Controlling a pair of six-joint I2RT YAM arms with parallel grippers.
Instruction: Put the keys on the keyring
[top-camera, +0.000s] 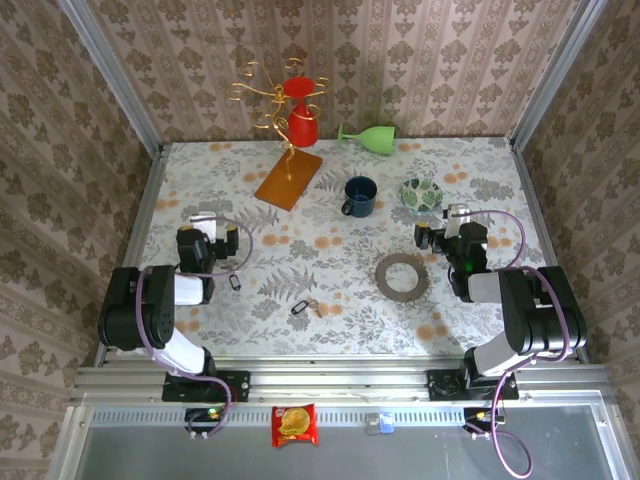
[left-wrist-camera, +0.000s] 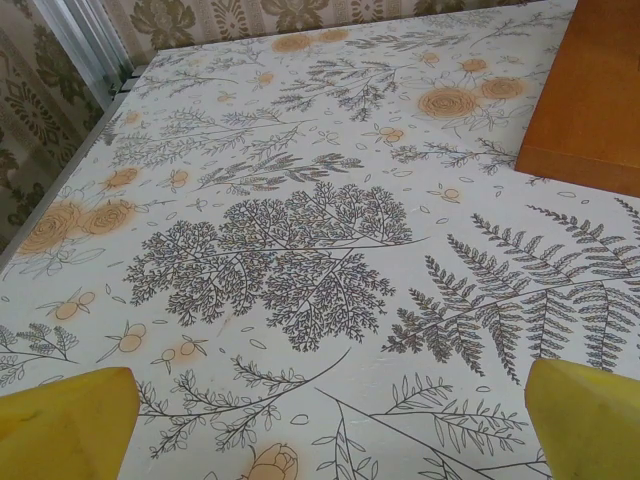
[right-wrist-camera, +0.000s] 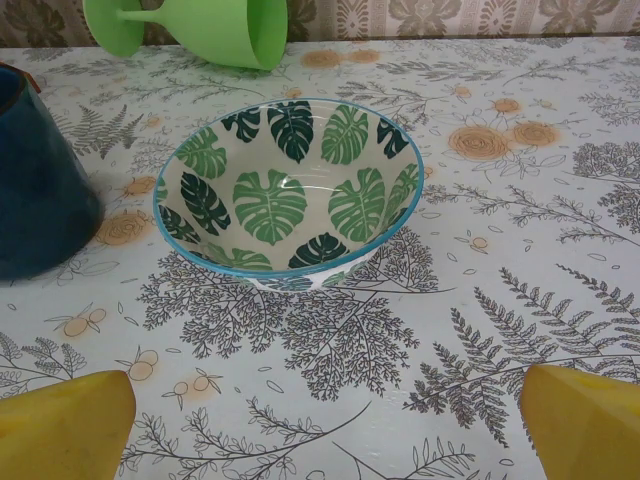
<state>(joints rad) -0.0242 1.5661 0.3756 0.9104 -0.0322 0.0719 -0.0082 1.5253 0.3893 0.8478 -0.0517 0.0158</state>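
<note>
The table (left-wrist-camera: 300, 150) wears a smooth printed cloth with a faint sheen. The bowl (right-wrist-camera: 288, 190) is glossy glazed ceramic, the goblet (right-wrist-camera: 215, 30) smooth green plastic, the board (left-wrist-camera: 590, 90) satin wood, the keyring (top-camera: 383, 274) matt grey metal.

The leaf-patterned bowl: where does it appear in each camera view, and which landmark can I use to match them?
Top external: the bowl is right of centre, toward the far side.
Right wrist: the bowl is in the middle, slightly left, large and near.
Left wrist: this camera faces the wooden board, at its upper right.
Shared landmark: the blue mug, directly left of the bowl in the top and right wrist views.
</note>
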